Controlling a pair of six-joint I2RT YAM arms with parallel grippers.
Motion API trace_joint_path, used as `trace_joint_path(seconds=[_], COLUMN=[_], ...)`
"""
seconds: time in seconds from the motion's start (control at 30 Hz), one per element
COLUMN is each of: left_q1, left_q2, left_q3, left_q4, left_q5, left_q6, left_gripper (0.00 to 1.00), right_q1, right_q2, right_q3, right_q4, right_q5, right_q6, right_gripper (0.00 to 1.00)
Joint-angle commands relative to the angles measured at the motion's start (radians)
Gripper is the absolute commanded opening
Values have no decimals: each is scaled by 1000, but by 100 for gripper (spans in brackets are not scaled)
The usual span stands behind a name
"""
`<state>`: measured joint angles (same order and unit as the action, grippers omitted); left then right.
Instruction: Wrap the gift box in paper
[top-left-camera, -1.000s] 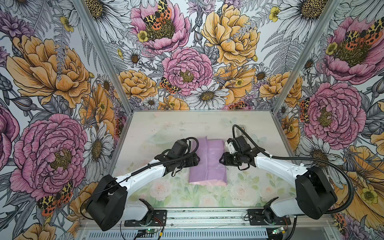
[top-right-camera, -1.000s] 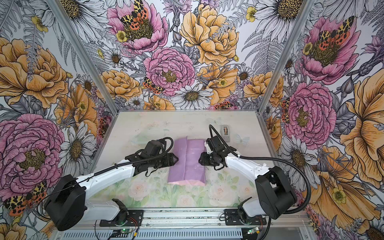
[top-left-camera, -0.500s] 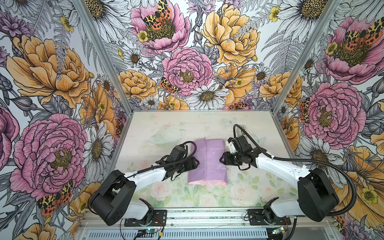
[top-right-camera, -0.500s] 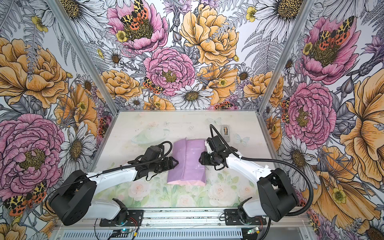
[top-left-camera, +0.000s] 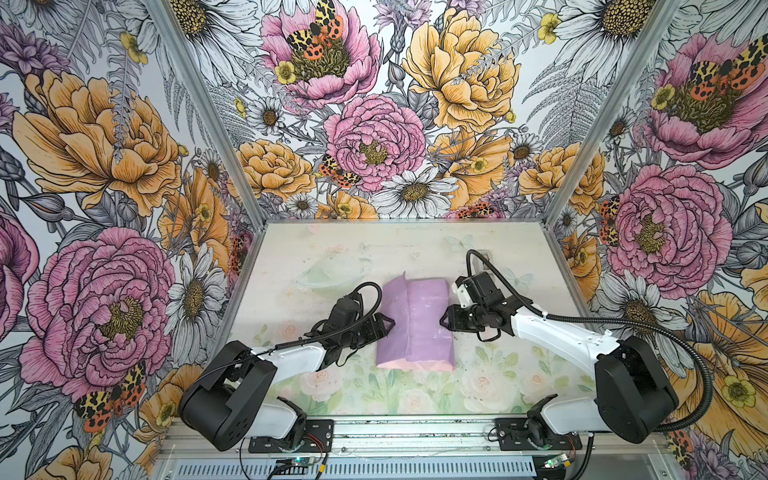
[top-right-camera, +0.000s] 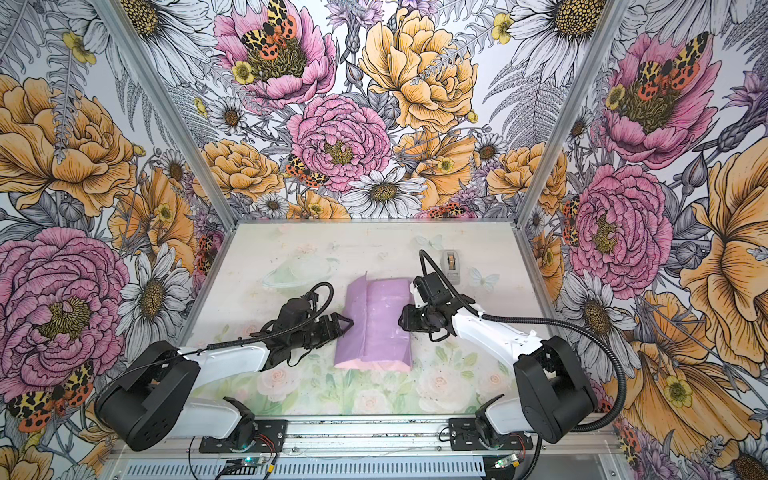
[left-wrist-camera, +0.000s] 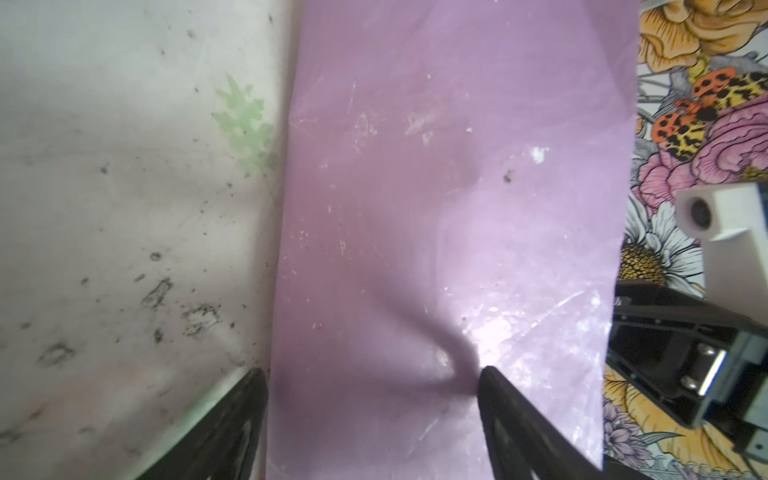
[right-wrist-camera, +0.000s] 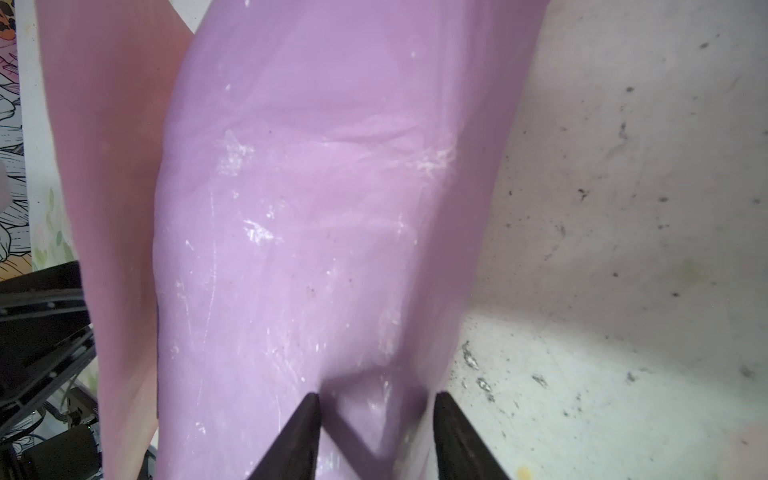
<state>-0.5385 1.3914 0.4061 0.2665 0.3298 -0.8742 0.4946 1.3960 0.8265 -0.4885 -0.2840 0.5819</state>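
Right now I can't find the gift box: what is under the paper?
Only the paper shows, folded into a raised lilac bundle, pink at its near end. Whatever lies beneath is fully covered.

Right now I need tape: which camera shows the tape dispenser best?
A top view: the tape dispenser stands fully visible beyond the right arm. In the other top view that arm's cable hides part of the dispenser. Neither wrist view shows it.

Your booth's walls at nine, twelve and three o'clock carry bold peonies, daisies and moths. Aluminium posts mark the far corners. The tabletop bears a faded, scuffed rose print, and a metal rail runs along six o'clock.
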Motion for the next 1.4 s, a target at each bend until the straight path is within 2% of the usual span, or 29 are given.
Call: trace_joint_path(seconds=[0.0, 0.3, 0.5, 0.83, 1.07, 1.23, 1.37], left_q1=[17, 16, -4, -50, -85, -94, -100], left_q2=[39, 95, 114, 99, 84, 109, 120], left_q3=[-46, -76, -61, 29, 117, 135, 150], left_q4=[179, 378, 429, 286, 79, 43, 34], left_q5=[66, 141, 160, 140, 79, 57, 54], left_q6=[-59, -111, -118, -54, 17, 25, 19], left_gripper=[81, 81, 81, 81, 81, 81, 80], right_q1=[9, 10, 13, 15, 13, -18, -41], right_q2=[1, -7, -5, -18, -45, -106, -148], right_q3=[-7, -11, -6, -6, 1, -5, -22], right_q4=[-3, -2, -3, -2, -1, -2, -2], right_q5=[9, 12, 11, 14, 0, -46, -70], right_q6=[-19, -17, -21, -21, -19, -9, 6], right_gripper=[46, 46, 46, 45, 46, 55, 66])
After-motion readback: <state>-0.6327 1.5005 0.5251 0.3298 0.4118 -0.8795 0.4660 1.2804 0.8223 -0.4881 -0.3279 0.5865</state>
